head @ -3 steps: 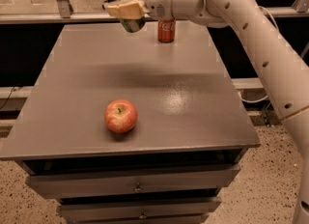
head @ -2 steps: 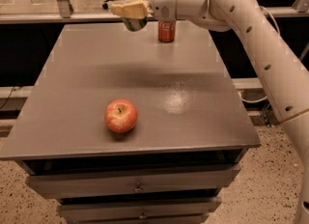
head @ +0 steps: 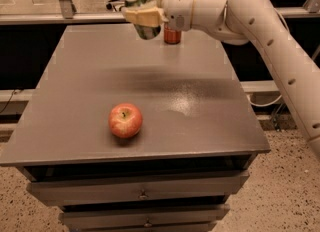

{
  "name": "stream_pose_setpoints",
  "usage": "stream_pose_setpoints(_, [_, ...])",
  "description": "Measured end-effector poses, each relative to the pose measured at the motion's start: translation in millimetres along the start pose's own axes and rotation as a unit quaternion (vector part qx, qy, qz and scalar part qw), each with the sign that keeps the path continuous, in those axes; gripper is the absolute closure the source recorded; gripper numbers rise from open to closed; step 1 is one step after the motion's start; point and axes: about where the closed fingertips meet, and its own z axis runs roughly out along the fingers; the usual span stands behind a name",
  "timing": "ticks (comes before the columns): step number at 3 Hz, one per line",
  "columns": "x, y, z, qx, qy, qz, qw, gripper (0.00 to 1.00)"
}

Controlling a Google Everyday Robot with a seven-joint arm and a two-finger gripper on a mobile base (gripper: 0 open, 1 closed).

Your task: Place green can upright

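My gripper [head: 142,12] is above the far middle of the grey table [head: 200,121], reaching in from the right. It is shut on the green can [head: 140,6], which I hold well above the tabletop, nearly upright and leaning a little, with its silver top facing up and left. The cream fingers [head: 145,17] wrap the can's middle, so only its top and its dark green bottom end show.
A red can [head: 172,35] stands upright at the table's far edge, just right of and behind the gripper. A red apple [head: 125,120] lies on the near left part of the table. Drawers sit below the front edge.
The gripper with the green can has shifted slightly, and the can has turned closer to upright. The apple and the red can have not moved.
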Motion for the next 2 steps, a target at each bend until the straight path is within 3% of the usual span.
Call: stream_pose_setpoints(2, [29, 6, -60, 0.036, -0.020, 0.040, 0.9983, 1.00])
